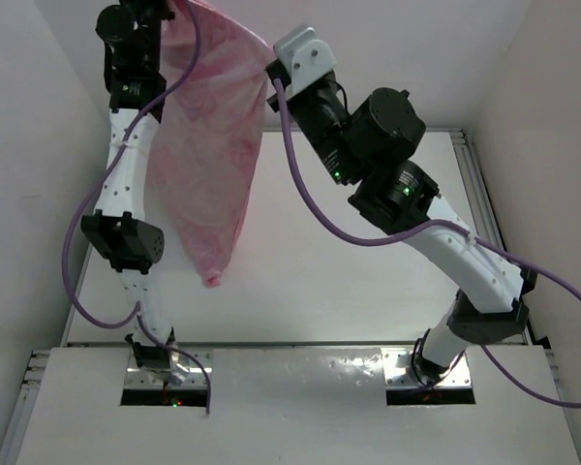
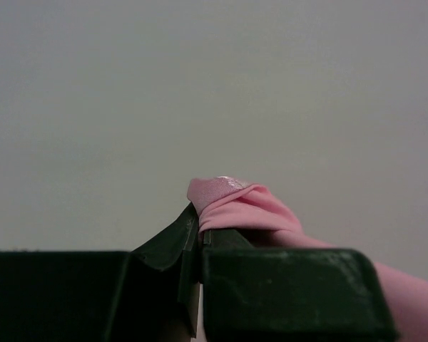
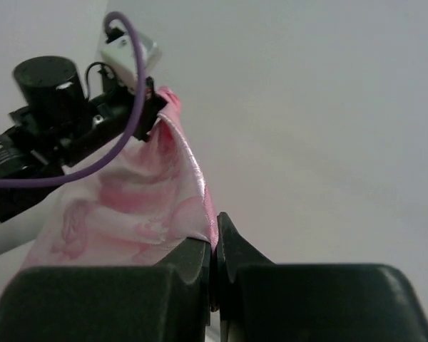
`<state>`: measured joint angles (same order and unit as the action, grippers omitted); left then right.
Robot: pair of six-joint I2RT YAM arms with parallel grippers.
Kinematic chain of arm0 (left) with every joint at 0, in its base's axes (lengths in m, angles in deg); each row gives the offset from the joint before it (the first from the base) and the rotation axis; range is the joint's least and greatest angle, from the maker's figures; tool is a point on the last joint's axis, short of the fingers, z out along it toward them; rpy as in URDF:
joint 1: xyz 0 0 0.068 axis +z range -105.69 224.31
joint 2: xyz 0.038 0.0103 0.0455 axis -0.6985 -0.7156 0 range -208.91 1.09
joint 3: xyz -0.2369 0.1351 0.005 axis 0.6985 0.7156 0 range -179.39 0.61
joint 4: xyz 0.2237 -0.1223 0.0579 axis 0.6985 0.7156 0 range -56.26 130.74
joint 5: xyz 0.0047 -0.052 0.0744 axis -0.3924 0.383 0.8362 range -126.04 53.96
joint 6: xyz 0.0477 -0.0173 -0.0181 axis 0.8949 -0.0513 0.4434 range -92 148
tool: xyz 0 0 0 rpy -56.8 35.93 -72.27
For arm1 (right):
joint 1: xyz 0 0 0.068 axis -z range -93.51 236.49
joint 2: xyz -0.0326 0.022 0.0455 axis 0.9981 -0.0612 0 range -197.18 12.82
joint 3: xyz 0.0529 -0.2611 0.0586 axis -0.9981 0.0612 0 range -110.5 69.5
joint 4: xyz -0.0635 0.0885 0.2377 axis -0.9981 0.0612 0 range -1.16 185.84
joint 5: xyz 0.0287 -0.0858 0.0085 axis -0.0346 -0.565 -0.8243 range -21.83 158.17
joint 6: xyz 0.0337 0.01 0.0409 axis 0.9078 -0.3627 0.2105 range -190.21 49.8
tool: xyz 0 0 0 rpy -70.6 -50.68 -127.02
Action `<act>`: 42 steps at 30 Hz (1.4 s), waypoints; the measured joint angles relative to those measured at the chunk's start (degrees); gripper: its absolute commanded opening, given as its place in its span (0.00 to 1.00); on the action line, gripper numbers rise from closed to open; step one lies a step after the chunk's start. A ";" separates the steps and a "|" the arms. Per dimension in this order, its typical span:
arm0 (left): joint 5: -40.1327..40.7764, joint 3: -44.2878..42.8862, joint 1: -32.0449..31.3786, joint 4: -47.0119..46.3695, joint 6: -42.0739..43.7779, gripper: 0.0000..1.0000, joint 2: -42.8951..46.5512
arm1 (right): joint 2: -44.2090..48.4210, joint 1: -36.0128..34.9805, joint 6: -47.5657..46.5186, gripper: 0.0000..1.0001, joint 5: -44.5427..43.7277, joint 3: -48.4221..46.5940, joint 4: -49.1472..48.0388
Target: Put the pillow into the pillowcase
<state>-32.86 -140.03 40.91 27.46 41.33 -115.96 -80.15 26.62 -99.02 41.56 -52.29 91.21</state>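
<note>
The pink satin pillowcase (image 1: 213, 145) hangs in the air above the white table (image 1: 349, 291), stretched between both raised arms, its lower tip dangling free. My left gripper (image 2: 200, 229) is shut on a bunched corner of the pillowcase (image 2: 235, 203). At the other top corner, my right gripper (image 3: 215, 231) pinches the pillowcase's edge (image 3: 143, 206). In the top view the left gripper (image 1: 167, 12) is at the upper left and the right gripper (image 1: 274, 70) is right of the cloth. The right wrist view also shows the left gripper (image 3: 155, 103). The pillow is out of view.
White walls close in the table on the left, right and back. Purple cables (image 1: 310, 208) loop from both arms. A metal rail (image 1: 484, 194) runs along the table's right side. The arm bases (image 1: 165, 363) sit at the near edge.
</note>
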 measured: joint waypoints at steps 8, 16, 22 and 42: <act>2.19 -3.93 7.74 -6.19 -1.14 0.00 6.29 | -0.57 -1.57 -1.57 0.00 8.94 -1.73 -7.30; 4.70 -2.99 24.11 -10.14 -0.50 0.00 15.43 | -7.93 -2.47 11.78 0.00 22.88 -6.69 -10.62; 5.86 1.90 35.36 -10.47 -3.13 0.00 18.05 | -14.12 -0.13 25.77 0.00 31.63 -3.39 -13.88; -3.19 1.95 14.05 -9.64 -2.58 0.00 7.65 | 5.14 10.40 37.51 0.00 20.81 18.97 -7.02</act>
<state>-36.05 -138.09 54.96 17.82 38.75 -108.31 -75.01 37.02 -61.52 62.37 -33.32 84.19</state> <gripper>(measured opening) 0.009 0.002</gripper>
